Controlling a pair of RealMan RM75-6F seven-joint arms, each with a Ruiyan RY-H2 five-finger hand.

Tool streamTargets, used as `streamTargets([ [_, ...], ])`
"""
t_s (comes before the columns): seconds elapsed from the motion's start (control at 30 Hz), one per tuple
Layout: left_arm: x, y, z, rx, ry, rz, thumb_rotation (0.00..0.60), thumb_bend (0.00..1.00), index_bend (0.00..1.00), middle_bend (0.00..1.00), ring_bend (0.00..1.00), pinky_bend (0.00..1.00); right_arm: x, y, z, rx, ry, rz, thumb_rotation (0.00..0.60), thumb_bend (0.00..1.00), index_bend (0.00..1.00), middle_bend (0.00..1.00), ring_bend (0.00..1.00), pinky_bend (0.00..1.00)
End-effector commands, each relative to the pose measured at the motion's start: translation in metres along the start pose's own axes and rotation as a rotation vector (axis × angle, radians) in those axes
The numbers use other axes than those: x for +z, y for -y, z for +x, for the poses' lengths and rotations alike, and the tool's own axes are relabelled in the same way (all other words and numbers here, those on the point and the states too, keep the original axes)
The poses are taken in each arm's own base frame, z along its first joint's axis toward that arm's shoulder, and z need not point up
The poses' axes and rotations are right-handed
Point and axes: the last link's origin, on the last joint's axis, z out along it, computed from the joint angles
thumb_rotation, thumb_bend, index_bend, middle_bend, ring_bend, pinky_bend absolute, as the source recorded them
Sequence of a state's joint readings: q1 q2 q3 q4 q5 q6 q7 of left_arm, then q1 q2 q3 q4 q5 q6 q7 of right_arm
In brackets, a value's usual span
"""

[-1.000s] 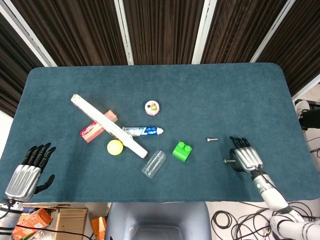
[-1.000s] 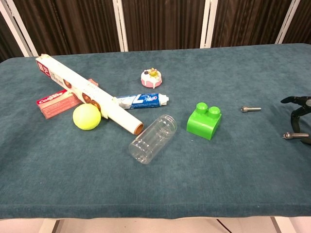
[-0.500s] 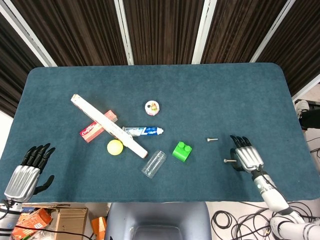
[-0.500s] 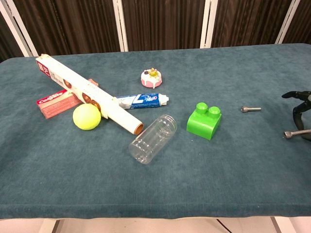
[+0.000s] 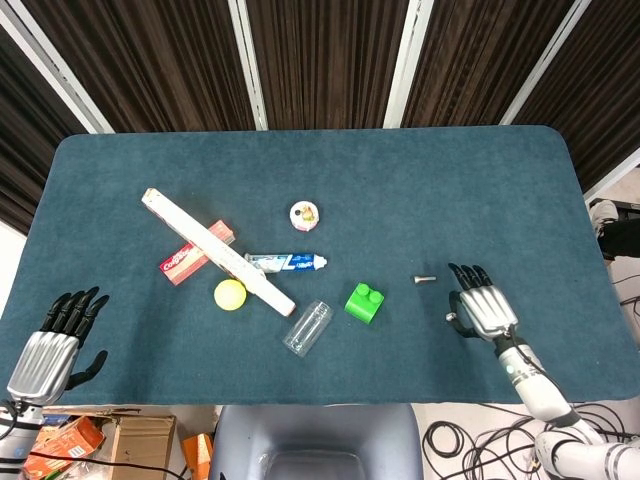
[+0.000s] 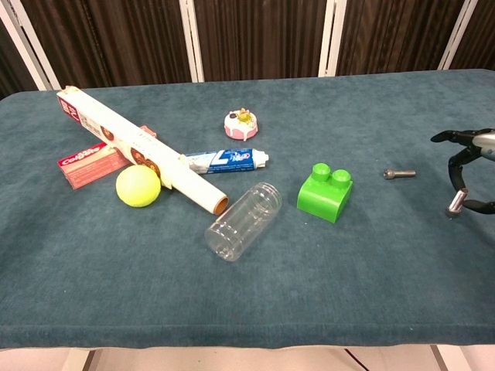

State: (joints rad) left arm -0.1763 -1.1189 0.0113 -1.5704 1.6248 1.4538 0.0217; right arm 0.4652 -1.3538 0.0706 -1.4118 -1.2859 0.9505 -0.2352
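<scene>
My right hand [image 5: 484, 310] hovers over the table's front right and pinches a small metal bolt [image 6: 455, 203] between thumb and a finger; the bolt's head [image 5: 451, 318] pokes out at the hand's left side. In the chest view the right hand [image 6: 470, 166] shows at the right edge, above the cloth. A second bolt [image 5: 424, 279] lies loose on the cloth just left of it. My left hand [image 5: 48, 345] hangs at the table's front left corner with its fingers spread, holding nothing.
A green block [image 5: 364, 302] and a clear jar [image 5: 307, 327] on its side lie near the front middle. Further left are a yellow ball [image 5: 230, 294], a long white box [image 5: 217, 250] across a red carton [image 5: 190, 258], a toothpaste tube [image 5: 286, 263] and a small cake toy [image 5: 304, 215].
The right hand has risen and moved left and away from the front edge, taking the bolt with it; the bolt has turned from lying flat to standing upright. The left hand stayed in place.
</scene>
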Motion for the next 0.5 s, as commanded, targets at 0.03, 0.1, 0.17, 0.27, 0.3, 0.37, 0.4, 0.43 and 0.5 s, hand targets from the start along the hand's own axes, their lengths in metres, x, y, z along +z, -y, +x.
streamTargets([
  [0.03, -0.0003, 0.0005, 0.0004, -0.001, -0.001, 0.001, 0.6, 0.34, 0.0, 0.0, 0.0, 0.07, 0.0012, 0.0021, -0.0017, -0.005, 0.008, -0.001, 0.6, 0.31, 0.58, 0.0, 0.0, 0.0],
  [0.1, -0.0007, 0.0007, 0.0007, -0.002, -0.002, 0.002, 0.6, 0.34, 0.0, 0.0, 0.0, 0.07, 0.0013, 0.0015, -0.0027, -0.009, 0.013, -0.007, 0.6, 0.31, 0.57, 0.0, 0.0, 0.0],
  [0.17, -0.001, 0.0007, 0.0008, -0.003, -0.003, 0.002, 0.6, 0.34, 0.0, 0.0, 0.0, 0.07, 0.0014, 0.0007, -0.0031, -0.009, 0.018, -0.012, 0.6, 0.31, 0.55, 0.0, 0.0, 0.0],
  [0.27, -0.0012, 0.0008, 0.001, -0.004, -0.004, 0.002, 0.6, 0.34, 0.0, 0.0, 0.0, 0.07, 0.0009, -0.0004, -0.0028, -0.004, 0.021, -0.019, 0.6, 0.31, 0.47, 0.0, 0.0, 0.0],
  [0.3, -0.0013, 0.0009, 0.001, -0.004, -0.004, 0.002, 0.6, 0.34, 0.0, 0.0, 0.0, 0.07, 0.0006, -0.0007, -0.0026, -0.003, 0.021, -0.021, 0.6, 0.31, 0.45, 0.0, 0.0, 0.0],
  [0.37, -0.0013, 0.0009, 0.001, -0.004, -0.005, 0.002, 0.6, 0.34, 0.0, 0.0, 0.0, 0.07, -0.001, -0.0014, -0.0018, 0.002, 0.021, -0.025, 0.6, 0.31, 0.4, 0.0, 0.0, 0.0],
  [0.4, -0.0013, 0.0009, 0.0011, -0.005, -0.005, 0.002, 0.6, 0.34, 0.0, 0.0, 0.0, 0.07, -0.002, -0.0018, -0.0012, 0.001, 0.02, -0.026, 0.6, 0.31, 0.4, 0.0, 0.0, 0.0],
  [0.43, -0.0013, 0.0008, 0.0011, -0.005, -0.005, 0.002, 0.6, 0.34, 0.0, 0.0, 0.0, 0.07, -0.0034, -0.0028, 0.0, 0.0, 0.016, -0.028, 0.6, 0.31, 0.38, 0.0, 0.0, 0.0],
  [0.5, -0.0013, 0.0009, 0.001, -0.005, -0.004, 0.002, 0.6, 0.34, 0.0, 0.0, 0.0, 0.07, -0.0054, -0.0055, 0.0037, -0.001, 0.002, -0.037, 0.6, 0.31, 0.36, 0.0, 0.0, 0.0],
])
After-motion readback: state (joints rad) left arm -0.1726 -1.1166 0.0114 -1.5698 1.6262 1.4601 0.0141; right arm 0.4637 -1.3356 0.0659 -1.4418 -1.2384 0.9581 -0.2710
